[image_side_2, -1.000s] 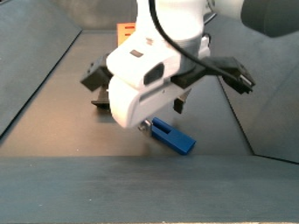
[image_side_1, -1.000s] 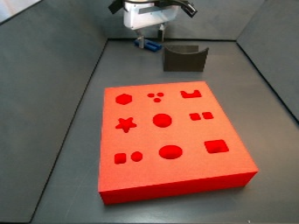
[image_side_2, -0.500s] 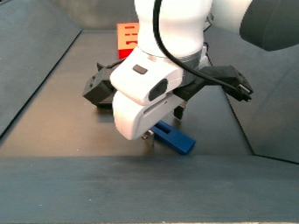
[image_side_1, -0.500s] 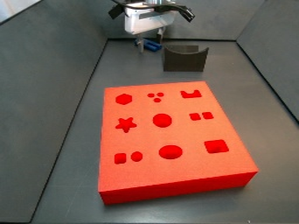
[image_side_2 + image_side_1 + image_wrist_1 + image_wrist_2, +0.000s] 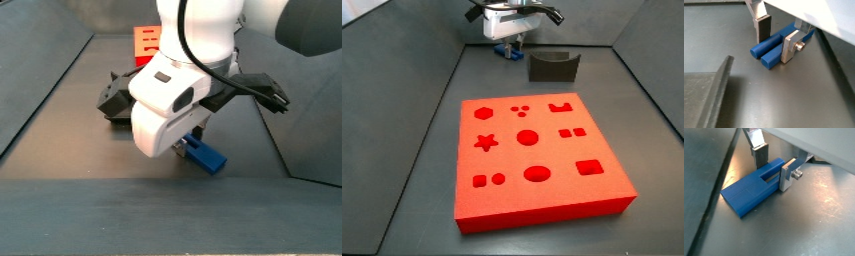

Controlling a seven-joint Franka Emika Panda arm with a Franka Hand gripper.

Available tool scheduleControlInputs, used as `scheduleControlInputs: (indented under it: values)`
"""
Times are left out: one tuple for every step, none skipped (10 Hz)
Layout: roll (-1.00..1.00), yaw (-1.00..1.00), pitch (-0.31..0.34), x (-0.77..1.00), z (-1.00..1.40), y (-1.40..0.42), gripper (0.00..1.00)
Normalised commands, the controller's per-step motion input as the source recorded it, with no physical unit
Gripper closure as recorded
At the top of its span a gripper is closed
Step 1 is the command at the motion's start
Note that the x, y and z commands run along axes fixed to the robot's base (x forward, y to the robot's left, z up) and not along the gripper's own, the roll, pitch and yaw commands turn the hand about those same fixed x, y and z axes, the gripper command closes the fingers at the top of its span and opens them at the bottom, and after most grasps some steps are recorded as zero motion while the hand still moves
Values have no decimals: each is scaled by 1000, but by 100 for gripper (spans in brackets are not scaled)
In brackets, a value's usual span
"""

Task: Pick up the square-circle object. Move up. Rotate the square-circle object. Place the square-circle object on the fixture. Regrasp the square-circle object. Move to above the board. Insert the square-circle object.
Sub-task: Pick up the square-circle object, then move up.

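Note:
The square-circle object (image 5: 769, 48) is a small bright blue block lying flat on the grey floor, seen in both wrist views (image 5: 751, 190) and both side views (image 5: 206, 159) (image 5: 513, 53). My gripper (image 5: 777, 37) is low over it at the far end of the workspace (image 5: 508, 44), closing, with one silver finger on each side of the block. One finger (image 5: 788, 172) sits against the block's side. The other finger (image 5: 759, 157) sits against the other side. The dark fixture (image 5: 552, 66) stands just beside the gripper. The red board (image 5: 543, 160) lies nearer the front.
Grey side walls (image 5: 422, 90) slope in round the floor. A raised grey edge (image 5: 721, 85) runs close to the block in a wrist view. The arm's white body (image 5: 174, 95) hides much of the fixture (image 5: 112, 101) and the board (image 5: 144, 40) in a side view.
The gripper has sunk a little, so its fingers now reach down along both sides of the blue block. The block itself has moved slightly.

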Motion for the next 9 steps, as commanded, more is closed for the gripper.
scheduleControlInputs:
  values:
    - [0,0,0,0,0,0,100]
    - [0,0,0,0,0,0,100]
    - [0,0,0,0,0,0,100]
    - [0,0,0,0,0,0,100]
    - [0,0,0,0,0,0,100]
    - [0,0,0,0,0,0,100]
    - [0,0,0,0,0,0,100]
    - [0,0,0,0,0,0,100]
    - [0,0,0,0,833,0,100]
